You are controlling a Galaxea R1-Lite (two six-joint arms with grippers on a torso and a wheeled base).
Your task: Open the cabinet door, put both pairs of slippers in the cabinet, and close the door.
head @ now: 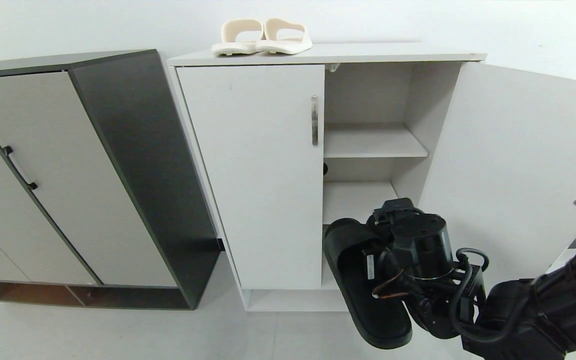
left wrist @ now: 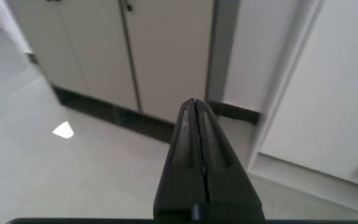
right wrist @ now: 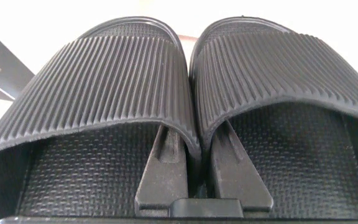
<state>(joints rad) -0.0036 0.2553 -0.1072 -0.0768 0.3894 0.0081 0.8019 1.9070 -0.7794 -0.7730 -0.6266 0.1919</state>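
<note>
Two black ribbed rubber slide slippers (head: 368,315) hang pressed side by side in the right gripper (right wrist: 196,155). One finger is slid under each strap, and the pincer is clamped on the two inner edges where the slippers meet. The right arm comes in from the lower right of the head view, its wrist bent toward the cabinet. It holds the pair in the air just in front of the open right-hand compartment, with the strap ends raised near the lower shelf (head: 355,200) and the heels tilted down over the floor. The white rectangular cabinet (head: 393,51) has its right door (head: 513,165) swung wide open. Its left door (head: 253,175) is shut, with a slim upright metal handle (head: 314,120) at its inner edge. An upper shelf (head: 370,142) sits above the lower one inside. A pair of cream open-toe slippers (head: 262,37) rests side by side on the cabinet's top, toward its left half. Beside the white cabinet on the left stands a dark grey cabinet (head: 133,165) with pale doors. The left gripper (left wrist: 194,109) is held well above the pale floor (left wrist: 55,174), back from both cabinets, its fingers pressed together with nothing between them.
</note>
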